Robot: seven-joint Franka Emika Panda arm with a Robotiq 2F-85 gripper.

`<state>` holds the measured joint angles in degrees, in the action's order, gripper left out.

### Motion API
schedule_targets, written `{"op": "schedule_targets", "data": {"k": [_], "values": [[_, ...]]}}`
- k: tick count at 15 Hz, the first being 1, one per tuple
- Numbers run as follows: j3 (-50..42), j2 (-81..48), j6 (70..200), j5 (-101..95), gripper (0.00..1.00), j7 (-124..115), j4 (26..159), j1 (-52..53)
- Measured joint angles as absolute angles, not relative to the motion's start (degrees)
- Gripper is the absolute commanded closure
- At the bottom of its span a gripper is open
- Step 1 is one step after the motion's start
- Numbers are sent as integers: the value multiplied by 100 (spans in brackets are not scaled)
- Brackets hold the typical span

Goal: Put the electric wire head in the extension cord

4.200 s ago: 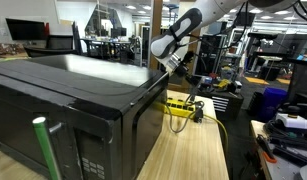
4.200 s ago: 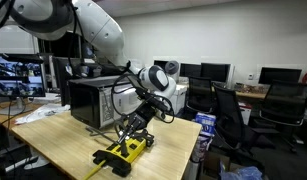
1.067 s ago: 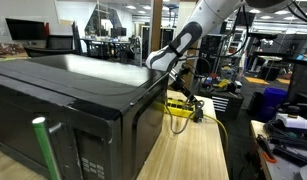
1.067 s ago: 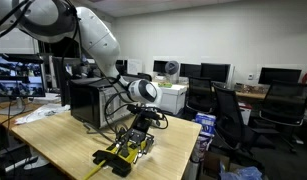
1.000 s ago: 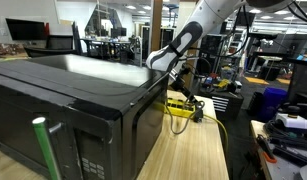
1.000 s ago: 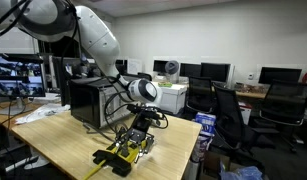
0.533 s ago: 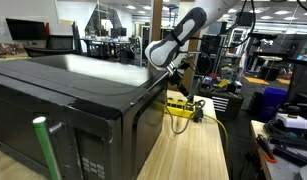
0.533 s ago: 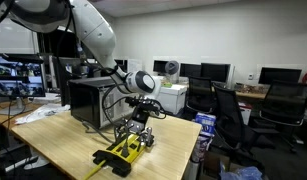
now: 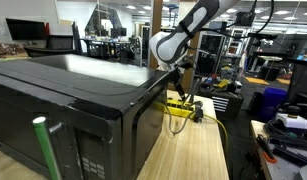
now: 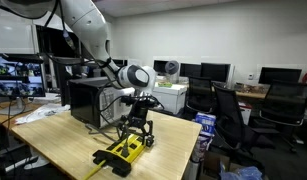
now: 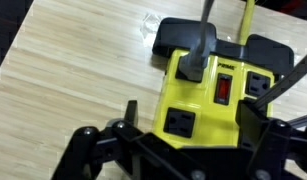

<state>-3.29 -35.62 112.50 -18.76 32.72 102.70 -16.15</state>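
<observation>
- Claw (image 11: 188, 140) hangs just above the extension cord (image 11: 218, 95), its fingers (image 11: 128, 130) spread apart and nothing held between them.
- The extension cord is a flat, bright yellow strip with black end pieces. It lies on the wooden table (image 11: 63, 70), near the table's edge in an exterior view (image 10: 121, 155).
- In the wrist view its top face carries a red switch (image 11: 224, 88) with dark sockets (image 11: 180, 123) on either side of it.
- A black plug (image 11: 196, 58) sits on the far end of the strip, and its dark wire runs up out of the picture. Whether the plug is pushed fully home cannot be told.
- A yellow cable (image 11: 246, 14) leaves the same far end, to the right of that wire.
- The wrist view best shows the switch, the sockets and the plug. In both exterior views the strip is a small yellow bar below the claw (image 9: 183, 82).
- Both exterior views add what the wrist view lacks: the big black microwave (image 9: 73, 100) just beside the strip (image 9: 179, 105), and the white arm bending down over them (image 10: 140, 122).
</observation>
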Motion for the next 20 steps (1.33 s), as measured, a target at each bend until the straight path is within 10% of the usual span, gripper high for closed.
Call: {"op": "schedule_targets", "data": {"k": [20], "values": [[-280,-677,13791,4,0,2815,12939,-1344]]}}
